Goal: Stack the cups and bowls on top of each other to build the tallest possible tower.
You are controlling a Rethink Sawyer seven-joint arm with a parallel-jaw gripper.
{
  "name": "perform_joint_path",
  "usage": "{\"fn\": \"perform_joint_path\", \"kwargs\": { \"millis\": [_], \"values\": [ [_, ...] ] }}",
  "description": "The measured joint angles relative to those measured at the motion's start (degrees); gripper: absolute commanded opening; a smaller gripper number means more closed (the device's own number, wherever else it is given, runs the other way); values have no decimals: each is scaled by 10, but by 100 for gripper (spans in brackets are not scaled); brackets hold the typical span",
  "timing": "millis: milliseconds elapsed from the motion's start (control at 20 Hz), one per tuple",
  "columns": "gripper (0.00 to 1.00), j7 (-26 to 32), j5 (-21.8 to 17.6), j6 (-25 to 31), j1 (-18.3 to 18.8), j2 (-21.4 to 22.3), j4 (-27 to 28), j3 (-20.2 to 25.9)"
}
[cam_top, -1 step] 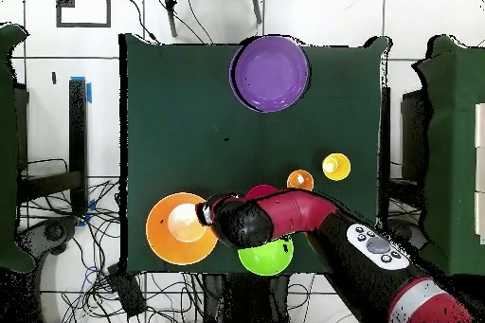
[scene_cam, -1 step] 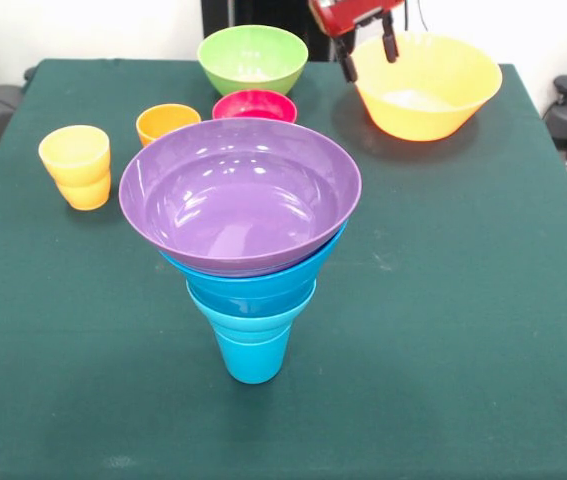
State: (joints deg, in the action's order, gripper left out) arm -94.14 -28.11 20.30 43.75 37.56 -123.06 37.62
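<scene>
So far, a partial tower (scene_cam, -1 step: 248,250) has been built near the middle of the dark green cloth-covered table (scene_cam, -1 step: 463,300): a glossy blue plastic cup (scene_cam, -1 step: 253,355) serves as base, blue plastic bowls (scene_cam, -1 step: 263,285) are seated above it, and a wide glossy purple plastic bowl (scene_cam, -1 step: 238,195) is set on top, so that a funnel widening upward is formed. From overhead only the purple bowl (cam_top, -1 step: 271,74) is seen of it. Left to be stacked are the large yellow-orange plastic bowl (scene_cam, -1 step: 428,85), the lime green plastic bowl (scene_cam, -1 step: 253,58), the small red plastic bowl (scene_cam, -1 step: 254,104), the orange plastic cup (scene_cam, -1 step: 166,122) and the yellow plastic cup (scene_cam, -1 step: 76,165), all resting apart from the tower on the table; roughly half the work is judged done. The red and black gripper (scene_cam, -1 step: 367,53) is held over the rim of the yellow-orange bowl, its two dark fingers (scene_cam, -1 step: 390,45) parted and not yet lowered around the bowl's wall; the rim is not yet pinched, and the bowl sits on the table. In the overhead view the gripper (cam_top, -1 step: 203,213) is seen at the edge of the yellow-orange bowl (cam_top, -1 step: 175,234). The tower looks slightly tilted and top-heavy, the purple bowl overhanging the narrow cup far on all sides, so careful placement of the largest bowl is judged necessary.
</scene>
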Motion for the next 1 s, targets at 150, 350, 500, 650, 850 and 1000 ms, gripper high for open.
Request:
{"fn": "perform_joint_path", "kwargs": {
  "millis": [150, 350, 500, 650, 850, 1000],
  "values": [
    [100, 0, 0, -7, 0, -19, 7, -12],
    [100, 0, 0, -11, 0, -47, 16, -25],
    [100, 0, 0, -18, 0, -65, 20, -32],
    [100, 0, -1, -29, 0, -80, 23, -40],
    [100, 0, -9, -39, 0, -95, 25, -54],
    [100, 0, -14, -45, 0, -102, 25, -60]
  ]
}}
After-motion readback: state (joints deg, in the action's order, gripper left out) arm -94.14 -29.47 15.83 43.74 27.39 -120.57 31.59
